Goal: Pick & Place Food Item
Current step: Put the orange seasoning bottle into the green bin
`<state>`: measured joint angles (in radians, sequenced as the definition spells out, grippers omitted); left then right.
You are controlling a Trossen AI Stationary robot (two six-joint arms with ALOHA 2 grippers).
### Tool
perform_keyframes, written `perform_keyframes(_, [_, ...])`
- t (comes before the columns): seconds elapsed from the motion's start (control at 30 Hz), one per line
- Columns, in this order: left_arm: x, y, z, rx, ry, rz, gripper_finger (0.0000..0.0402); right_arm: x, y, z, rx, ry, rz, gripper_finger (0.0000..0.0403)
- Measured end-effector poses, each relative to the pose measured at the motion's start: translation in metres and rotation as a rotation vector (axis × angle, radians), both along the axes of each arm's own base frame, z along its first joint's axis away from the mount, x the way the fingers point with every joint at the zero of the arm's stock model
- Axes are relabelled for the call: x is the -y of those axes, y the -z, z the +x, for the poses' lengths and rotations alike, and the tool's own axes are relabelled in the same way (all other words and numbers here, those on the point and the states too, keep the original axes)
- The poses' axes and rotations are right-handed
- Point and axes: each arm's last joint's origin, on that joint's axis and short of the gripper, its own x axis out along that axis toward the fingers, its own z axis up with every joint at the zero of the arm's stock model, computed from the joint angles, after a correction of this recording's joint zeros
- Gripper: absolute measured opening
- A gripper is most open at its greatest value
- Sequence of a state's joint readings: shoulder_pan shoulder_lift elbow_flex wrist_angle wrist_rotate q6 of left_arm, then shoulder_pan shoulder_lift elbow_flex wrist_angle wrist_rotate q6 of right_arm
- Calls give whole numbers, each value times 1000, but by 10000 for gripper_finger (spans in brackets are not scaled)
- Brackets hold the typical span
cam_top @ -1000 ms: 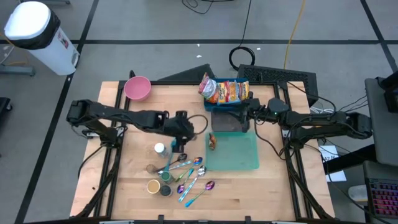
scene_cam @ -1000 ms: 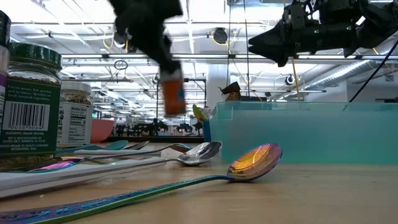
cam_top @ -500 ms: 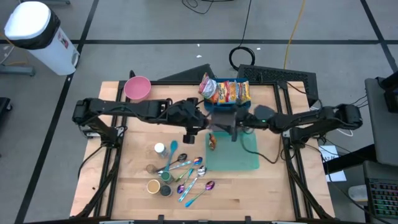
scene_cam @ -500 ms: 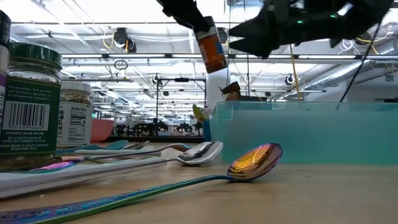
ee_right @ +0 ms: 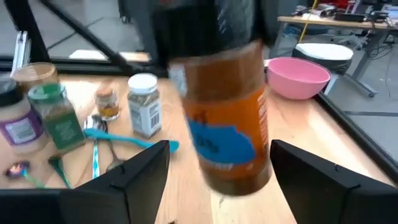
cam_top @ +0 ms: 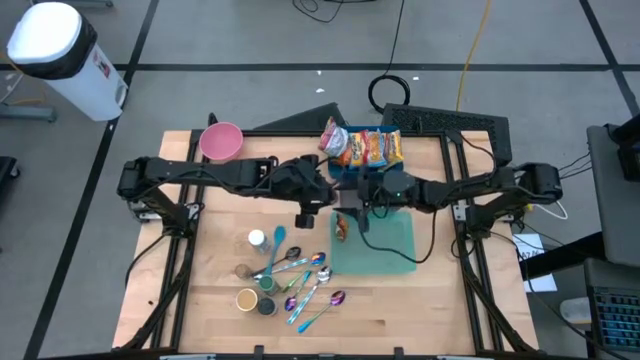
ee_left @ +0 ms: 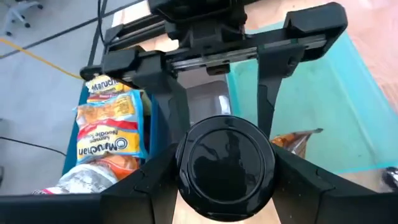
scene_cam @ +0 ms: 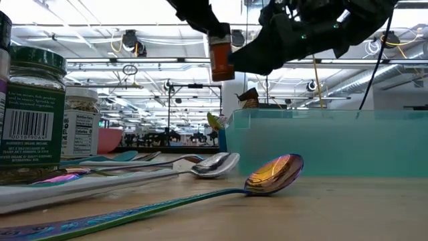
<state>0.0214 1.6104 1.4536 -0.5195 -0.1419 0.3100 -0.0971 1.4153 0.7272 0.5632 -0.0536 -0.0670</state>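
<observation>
I am holding a spice jar (ee_left: 226,163) in my left pincer (cam_top: 313,196), fingers clamped on its sides just under the black lid, and it is hanging upright in the air above the table (cam_top: 200,290), clear of everything below. In the low view the jar (scene_cam: 220,57) is showing its orange label, high over the left end of the teal tray (scene_cam: 321,140).

My right pincer (ee_right: 211,171) is facing the jar from the other side, its two fingers standing wide apart with the jar (ee_right: 227,124) between them. I cannot tell whether either finger is touching the glass. From above, the right pincer (cam_top: 352,199) is meeting the left one over the tray's (cam_top: 395,250) left rear corner.

Below and nearer the table's front, spoons (cam_top: 310,280) are lying fanned beside the tray, with more small jars (cam_top: 255,295) just left of them; a white-capped one (cam_top: 257,239) is standing a little farther back. A small snack packet (cam_top: 342,228) is resting at the tray's left edge.

Farther back, a blue bin (cam_top: 365,165) is sitting at the table's rear edge, holding noodle packets (ee_left: 112,124). A pink bowl (cam_top: 221,141) is sitting well to the left of it, near the rear left corner.
</observation>
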Motion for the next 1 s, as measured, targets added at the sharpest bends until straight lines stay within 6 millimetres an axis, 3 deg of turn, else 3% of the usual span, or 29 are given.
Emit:
perform_keyframes(0.33, [-3,-7,6,100,39,-43,204,2,-4,0,28,65,-66,265])
perform_keyframes(0.47, [-2,-10,8,142,69,-60,204,1,-5,0,35,56,-85,232])
perform_keyframes(0.63, [-7,-12,8,156,59,-101,204,1,-10,-5,24,53,-89,161])
perform_keyframes(0.7, [-14,-14,3,155,69,-169,229,1,-17,-11,26,59,-88,155])
perform_keyframes(0.83, [-37,-14,-13,179,124,-347,332,1,-27,-28,-35,125,-104,155])
perform_keyframes(0.9, [-46,-2,-17,223,130,-384,372,2,-31,-38,-63,179,-106,155])
perform_keyframes(1.0, [-59,19,-26,325,114,-422,387,2,-34,-49,-49,230,-93,155])
